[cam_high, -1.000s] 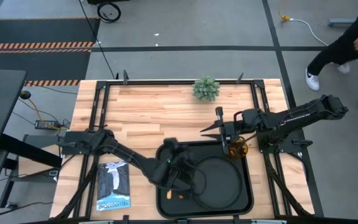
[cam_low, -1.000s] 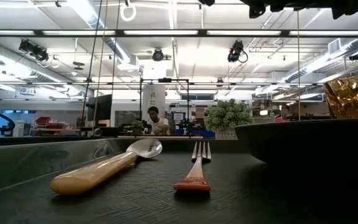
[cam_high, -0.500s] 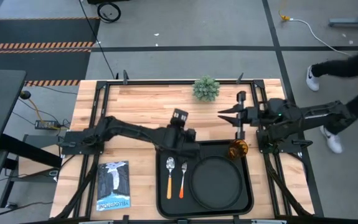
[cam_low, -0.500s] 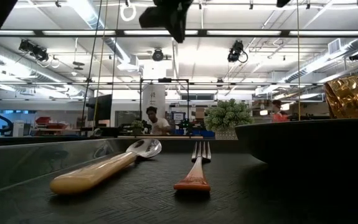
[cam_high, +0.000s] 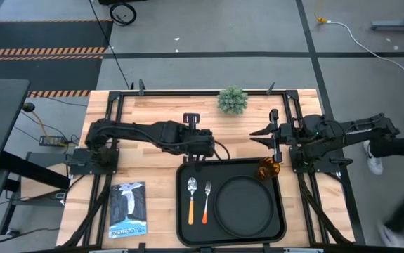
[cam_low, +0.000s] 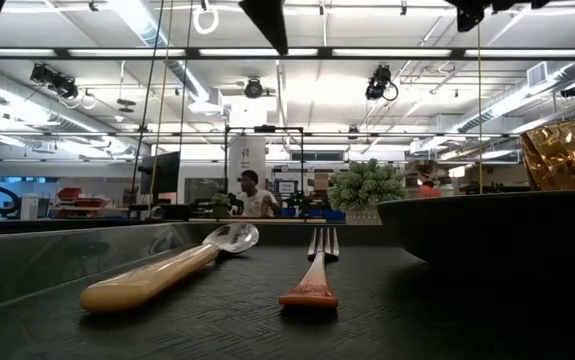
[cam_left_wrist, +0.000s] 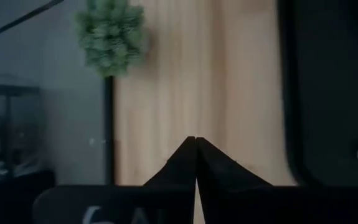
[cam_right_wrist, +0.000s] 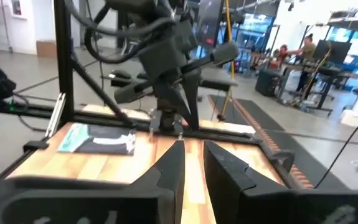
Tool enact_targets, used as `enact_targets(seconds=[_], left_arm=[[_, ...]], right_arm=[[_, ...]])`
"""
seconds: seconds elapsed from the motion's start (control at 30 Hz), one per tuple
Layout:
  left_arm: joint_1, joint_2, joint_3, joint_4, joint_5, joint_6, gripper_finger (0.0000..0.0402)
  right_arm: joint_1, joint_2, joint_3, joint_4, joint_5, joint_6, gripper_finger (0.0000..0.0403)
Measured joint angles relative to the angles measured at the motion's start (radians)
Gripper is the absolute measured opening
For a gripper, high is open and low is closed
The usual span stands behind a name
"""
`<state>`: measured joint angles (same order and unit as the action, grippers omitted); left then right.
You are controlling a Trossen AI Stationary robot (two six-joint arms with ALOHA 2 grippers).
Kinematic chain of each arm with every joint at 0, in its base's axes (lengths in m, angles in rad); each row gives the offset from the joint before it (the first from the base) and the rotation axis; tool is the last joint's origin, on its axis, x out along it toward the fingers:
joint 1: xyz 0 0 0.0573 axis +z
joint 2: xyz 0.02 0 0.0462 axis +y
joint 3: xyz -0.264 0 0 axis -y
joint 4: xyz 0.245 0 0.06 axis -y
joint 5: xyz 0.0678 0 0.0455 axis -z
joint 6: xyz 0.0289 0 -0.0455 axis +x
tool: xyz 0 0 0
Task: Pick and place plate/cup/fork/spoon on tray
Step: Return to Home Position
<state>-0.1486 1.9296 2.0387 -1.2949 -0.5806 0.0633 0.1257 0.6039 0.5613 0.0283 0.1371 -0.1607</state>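
Observation:
The black tray (cam_high: 280,228) lies at the table's near middle. On it lie the round black plate (cam_high: 244,204), the spoon (cam_high: 192,197) and the fork (cam_high: 206,199), side by side to the plate's left with handles toward the near edge. The amber cup (cam_high: 268,169) stands in the tray's far right corner. The low view shows the spoon (cam_low: 167,270), the fork (cam_low: 312,268), the plate (cam_low: 497,225) and the cup (cam_low: 567,150). My left gripper (cam_high: 200,156) (cam_left_wrist: 195,140) is shut and empty above the tray's far edge. My right gripper (cam_high: 254,133) (cam_right_wrist: 193,149) hovers beyond the cup, its fingers a narrow gap apart, empty.
A green potted plant (cam_high: 232,100) stands at the far edge. A blue-white booklet (cam_high: 128,209) lies left of the tray. A person (cam_high: 398,147) moves beside the table's right side. Bare wood shows between the tray and the plant.
My left gripper has drawn back from above the spoon and fork on the tray toward the far edge and the table's left. My right gripper has gone a little from the cup toward the far and right edges. Spoon, fork, plate and cup stay still.

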Motion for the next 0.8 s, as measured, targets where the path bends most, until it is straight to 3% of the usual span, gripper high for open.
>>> enact_targets(seconds=[0.37,0.8], left_arm=[[-0.036,-0.226,-0.496,0.367,0.110,-0.014,0.0008],[-0.029,-0.602,-1.052,0.888,0.129,0.046,0.0008]], right_arm=[[0.006,-0.091,-0.221,0.195,0.011,0.057,0.0066],[0.005,-0.248,-0.327,0.241,0.027,0.034,0.0066]])
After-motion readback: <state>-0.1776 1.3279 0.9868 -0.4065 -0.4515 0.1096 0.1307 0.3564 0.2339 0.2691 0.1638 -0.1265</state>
